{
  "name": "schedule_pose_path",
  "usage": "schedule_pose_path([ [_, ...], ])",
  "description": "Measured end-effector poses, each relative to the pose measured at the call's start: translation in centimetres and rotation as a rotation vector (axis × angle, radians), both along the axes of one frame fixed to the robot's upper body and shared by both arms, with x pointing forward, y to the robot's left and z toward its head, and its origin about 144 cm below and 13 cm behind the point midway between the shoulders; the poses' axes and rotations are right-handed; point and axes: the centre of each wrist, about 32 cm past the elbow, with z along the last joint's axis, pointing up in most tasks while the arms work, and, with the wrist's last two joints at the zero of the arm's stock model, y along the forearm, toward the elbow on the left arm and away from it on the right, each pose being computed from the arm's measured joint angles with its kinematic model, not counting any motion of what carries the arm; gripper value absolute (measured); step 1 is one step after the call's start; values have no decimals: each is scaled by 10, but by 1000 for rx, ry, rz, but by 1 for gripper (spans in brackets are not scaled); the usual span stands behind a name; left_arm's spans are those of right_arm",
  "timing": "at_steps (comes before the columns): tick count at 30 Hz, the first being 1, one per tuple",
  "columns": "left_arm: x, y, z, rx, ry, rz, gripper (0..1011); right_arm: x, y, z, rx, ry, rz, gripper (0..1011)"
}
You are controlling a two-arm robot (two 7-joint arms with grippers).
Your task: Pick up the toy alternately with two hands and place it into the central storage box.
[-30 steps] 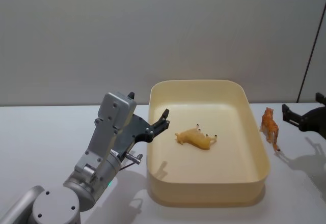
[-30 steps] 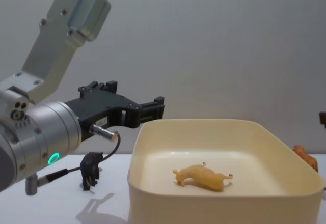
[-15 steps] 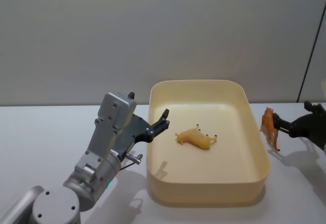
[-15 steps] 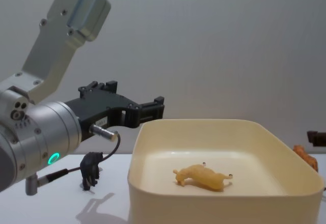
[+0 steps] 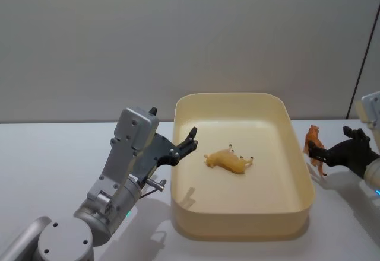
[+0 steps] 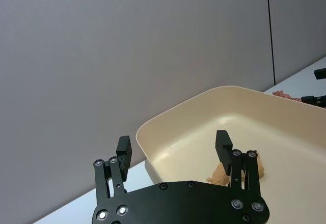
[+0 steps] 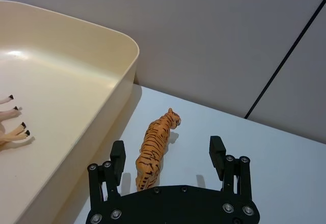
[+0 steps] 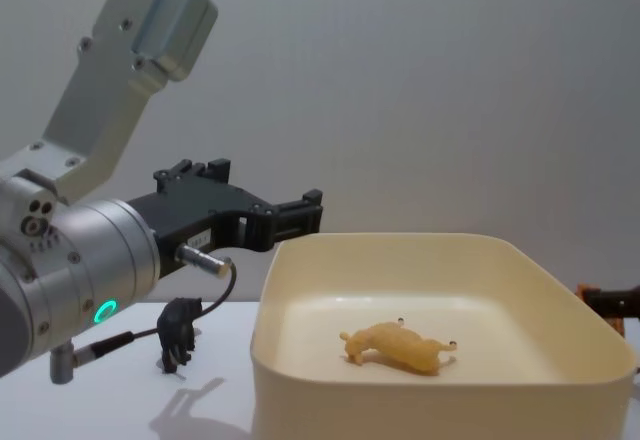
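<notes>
1. Your right gripper (image 7: 168, 148) is low over the worktop (image 5: 53, 166), just outside the box's (image 5: 237, 226) right wall. Its fingers are spread wide and hold nothing.
2. An orange striped tiger (image 7: 153, 150) stands between those fingers, closer to the finger on the box side. You cannot tell from these views whether that finger touches it.
3. The box, a large cream tub, sits between your two grippers.
4. Your left gripper (image 6: 173, 143) hangs in the air at the box's left rim, pointing across it. Its fingers are spread and empty.
5. A tan animal toy (image 5: 228, 161) lies on its side on the box floor, ahead of the left gripper, legs pointing up.
6. A small black animal toy (image 8: 180, 332) stands on the worktop below the left gripper, outside the box.
</notes>
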Motion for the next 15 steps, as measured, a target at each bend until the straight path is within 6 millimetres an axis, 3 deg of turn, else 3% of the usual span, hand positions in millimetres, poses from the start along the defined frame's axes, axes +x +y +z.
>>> schedule_pose_path([
  [15, 0, 0, 0, 0, 0, 0, 1001, 12, 15, -16, -27, 32, -25, 1001],
])
